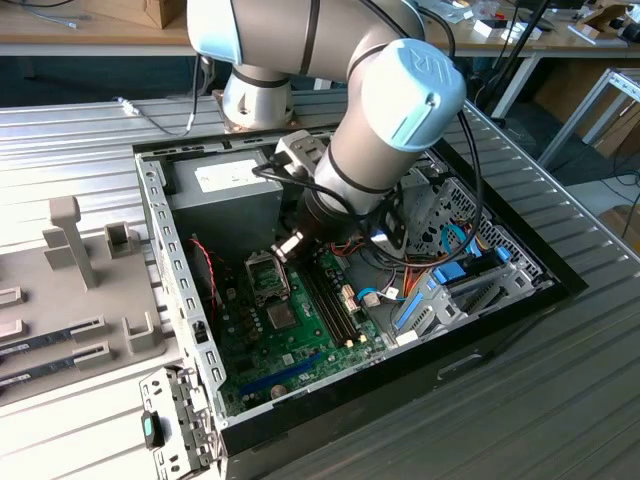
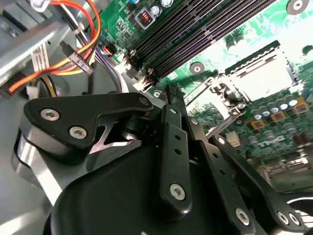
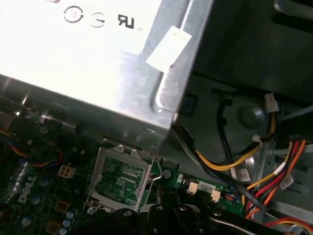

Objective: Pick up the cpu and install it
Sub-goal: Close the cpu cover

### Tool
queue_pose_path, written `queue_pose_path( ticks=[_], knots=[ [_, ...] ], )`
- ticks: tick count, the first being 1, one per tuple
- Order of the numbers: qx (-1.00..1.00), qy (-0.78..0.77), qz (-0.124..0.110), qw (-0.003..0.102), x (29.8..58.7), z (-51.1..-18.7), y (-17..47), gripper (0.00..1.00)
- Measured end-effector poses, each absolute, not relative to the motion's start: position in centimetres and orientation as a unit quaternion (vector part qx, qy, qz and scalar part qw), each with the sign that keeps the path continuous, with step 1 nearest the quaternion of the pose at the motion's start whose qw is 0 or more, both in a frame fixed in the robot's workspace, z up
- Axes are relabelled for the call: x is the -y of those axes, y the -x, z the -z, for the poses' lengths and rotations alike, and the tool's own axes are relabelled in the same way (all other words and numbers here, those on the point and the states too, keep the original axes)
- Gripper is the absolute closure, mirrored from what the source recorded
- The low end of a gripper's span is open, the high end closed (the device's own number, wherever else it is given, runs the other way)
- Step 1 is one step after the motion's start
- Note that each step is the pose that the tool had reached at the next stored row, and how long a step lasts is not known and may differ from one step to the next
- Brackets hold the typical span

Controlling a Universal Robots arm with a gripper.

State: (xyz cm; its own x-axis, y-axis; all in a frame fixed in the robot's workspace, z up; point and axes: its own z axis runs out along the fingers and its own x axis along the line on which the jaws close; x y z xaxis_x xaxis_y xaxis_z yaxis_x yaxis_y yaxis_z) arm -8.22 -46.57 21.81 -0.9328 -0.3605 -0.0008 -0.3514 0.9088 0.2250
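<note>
Ribbed grey metal table point(image 1: 80, 140) runs under everything, with wooden workbenches point(image 1: 60, 30) and dark floor beyond it at 12 o'clock in the exterior view. At 9 o'clock a pale grey fixture tray point(image 1: 60, 290) sits on the table. An open computer case point(image 1: 480, 330) lies flat in the middle, its green motherboard point(image 1: 290, 350) facing up and the grey power-supply box point(image 1: 225, 185) in the corner at 11 o'clock.

I am reaching down into the case. My gripper point(image 1: 288, 246) hangs just over the hinged socket frame point(image 1: 264, 275), which stands tilted up. In the second wrist view my fingers point(image 2: 168, 105) look drawn narrow, close together, with nothing between them.

The cpu point(image 1: 281, 318) lies flat on the motherboard, at 6 o'clock from my gripper and just beside the frame, apart from me. Black memory slots point(image 2: 195, 34) run alongside, and yellow, red and orange cables point(image 3: 234, 161) trail near the power supply.
</note>
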Motion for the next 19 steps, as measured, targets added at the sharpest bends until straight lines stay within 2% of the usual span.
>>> queue_pose_path(
  ticks=[5,19],
  knots=[
    [0.967,-0.23,0.11,0.026,46.57,-21.78,8.23,0.89],
    [0.961,-0.252,0.115,0.027,46.27,-21.16,8.25,0.89]
  ],
)
